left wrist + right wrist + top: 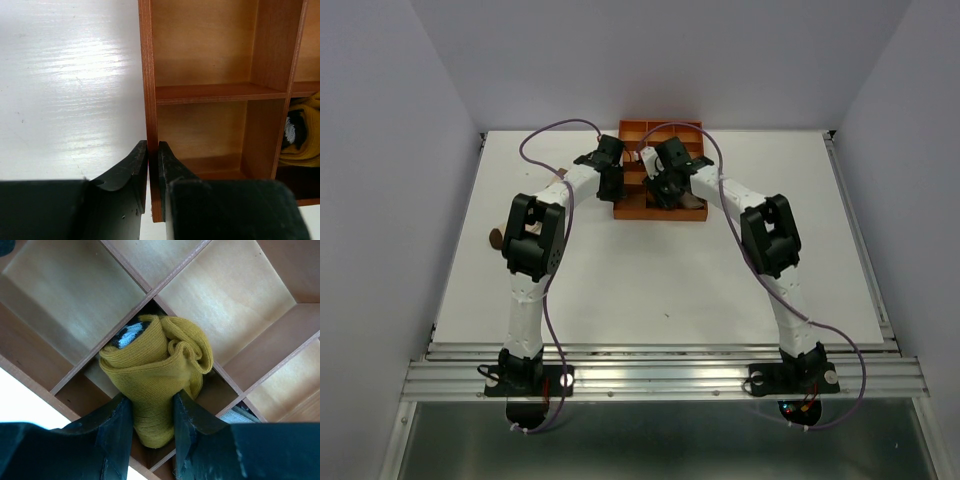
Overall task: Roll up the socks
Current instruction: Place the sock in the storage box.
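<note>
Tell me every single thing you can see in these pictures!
sock: one, mustard yellow, rolled up in a tray compartment.
dark-and-pale patch: one, tucked behind the sock; cannot tell what it is.
pale fabric: one bit, peeking from the next compartment, mostly hidden.
tray: one, orange, square compartments, far middle of the table.
table: one, white.
brown thing: one, small, at the table's left edge; too small to identify.
cables: two, purple, one along each arm.
arms: two, white and black.
left pincer: black, clamped on the tray's left wall.
right pincer: black, squeezing the sock.
</note>
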You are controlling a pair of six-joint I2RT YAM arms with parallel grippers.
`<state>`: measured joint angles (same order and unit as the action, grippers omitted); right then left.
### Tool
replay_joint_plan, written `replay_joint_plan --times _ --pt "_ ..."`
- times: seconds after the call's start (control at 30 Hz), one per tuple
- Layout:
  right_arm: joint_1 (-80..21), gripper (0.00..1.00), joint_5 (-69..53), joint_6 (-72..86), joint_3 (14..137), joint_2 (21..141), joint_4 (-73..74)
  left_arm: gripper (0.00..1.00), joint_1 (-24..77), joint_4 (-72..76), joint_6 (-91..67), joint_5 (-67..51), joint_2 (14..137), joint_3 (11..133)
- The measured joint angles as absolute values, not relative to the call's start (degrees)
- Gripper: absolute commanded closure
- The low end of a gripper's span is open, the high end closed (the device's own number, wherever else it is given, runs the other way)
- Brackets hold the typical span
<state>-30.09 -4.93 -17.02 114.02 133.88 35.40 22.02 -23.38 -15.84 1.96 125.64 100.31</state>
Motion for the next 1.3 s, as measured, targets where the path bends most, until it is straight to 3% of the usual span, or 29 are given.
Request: replay_joint_plan --times 0.67,0.7,0.8,1.13,1.3 --pt "-30.4 0.98 -0.5 -14.9 120.8 138.1 38.4 1.0 21.8 -22.1 -15.4 1.9 125.6 100.1" --pt "-30.5 0.96 0.0 -14.6 120.8 138.2 38.4 1.0 21.8 -22.1 -15.3 1.9 125.6 100.1" --pt "-30.8 0.68 1.1 -14.0 120.6 138.1 38.1 1.0 21.8 -22.1 -15.3 1.9 125.7 100.1" --pt "-31.2 0.46 2.1 -12.6 114.5 134.4 33.0 1.0 21.8 -22.1 -15.4 1.9 125.7 100.1" --pt "-31.2 0.41 1.9 -12.1 114.5 134.1 32.4 1.0 21.7 -22.1 -15.4 1.9 125.8 100.1"
